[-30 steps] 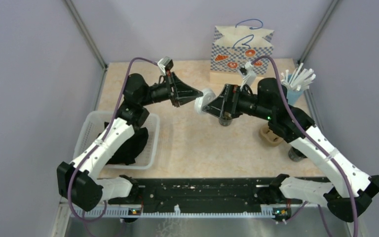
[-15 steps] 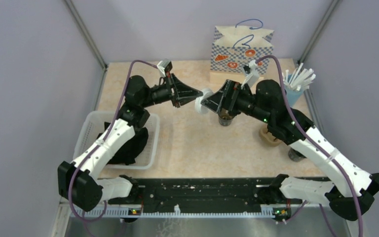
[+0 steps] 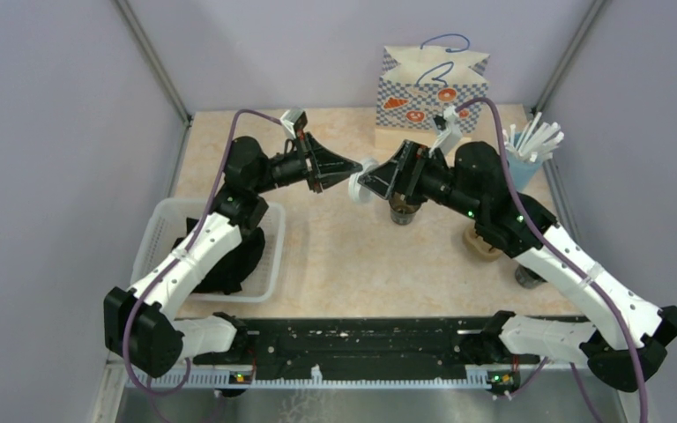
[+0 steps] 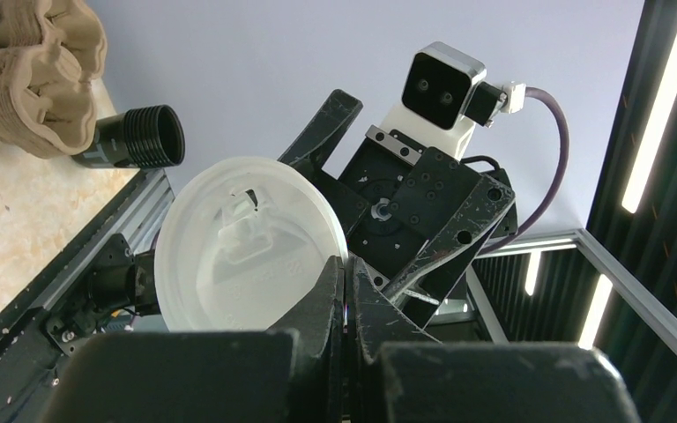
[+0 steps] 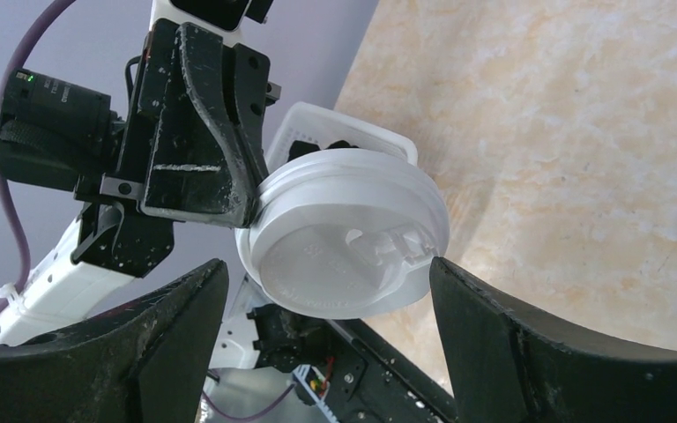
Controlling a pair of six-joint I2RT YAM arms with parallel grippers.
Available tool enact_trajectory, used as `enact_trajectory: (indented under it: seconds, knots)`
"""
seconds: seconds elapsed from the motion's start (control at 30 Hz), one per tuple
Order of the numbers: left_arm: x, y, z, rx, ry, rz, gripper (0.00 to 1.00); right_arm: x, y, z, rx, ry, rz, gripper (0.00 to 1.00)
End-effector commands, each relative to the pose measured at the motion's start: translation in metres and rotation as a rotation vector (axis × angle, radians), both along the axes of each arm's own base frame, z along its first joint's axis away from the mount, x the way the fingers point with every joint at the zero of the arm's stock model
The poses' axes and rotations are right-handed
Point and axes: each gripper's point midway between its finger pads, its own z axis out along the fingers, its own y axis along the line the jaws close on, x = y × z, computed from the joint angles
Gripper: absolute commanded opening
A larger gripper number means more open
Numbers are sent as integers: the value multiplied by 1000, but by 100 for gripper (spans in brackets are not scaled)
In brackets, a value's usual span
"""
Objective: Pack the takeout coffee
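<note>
Left pincer [image 4: 345,282] clenched on lid [image 5: 344,233] rim, mid-air before bag [image 3: 432,84]. Right pincer [image 5: 326,264] released, straddling lid. Cup [image 3: 403,214] stands on bench [image 3: 335,256] before bag, unpacked. Judged: handover in progress; bagging outstanding.

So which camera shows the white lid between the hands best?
The right wrist view: the lid fills the middle, one face clear, rim pinched by the left hand. The left wrist view shows its other face, partly hidden; the top view, a sliver.
</note>
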Motion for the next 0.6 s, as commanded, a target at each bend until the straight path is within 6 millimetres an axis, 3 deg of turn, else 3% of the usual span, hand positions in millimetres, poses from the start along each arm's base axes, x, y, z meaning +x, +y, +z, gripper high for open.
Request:
enact_trajectory:
  seconds: [0.0,0.3,0.57]
  knots:
    - [-6,5,12,-38,-24,4,0,0,3,17,21,-50,7,84]
    - [-10,7,11,-39,-18,1,0,1,10,8,16,-32,16,85]
    - [-11,7,10,-39,-18,-5,0,0,-6,3,-1,-18,-43,85]
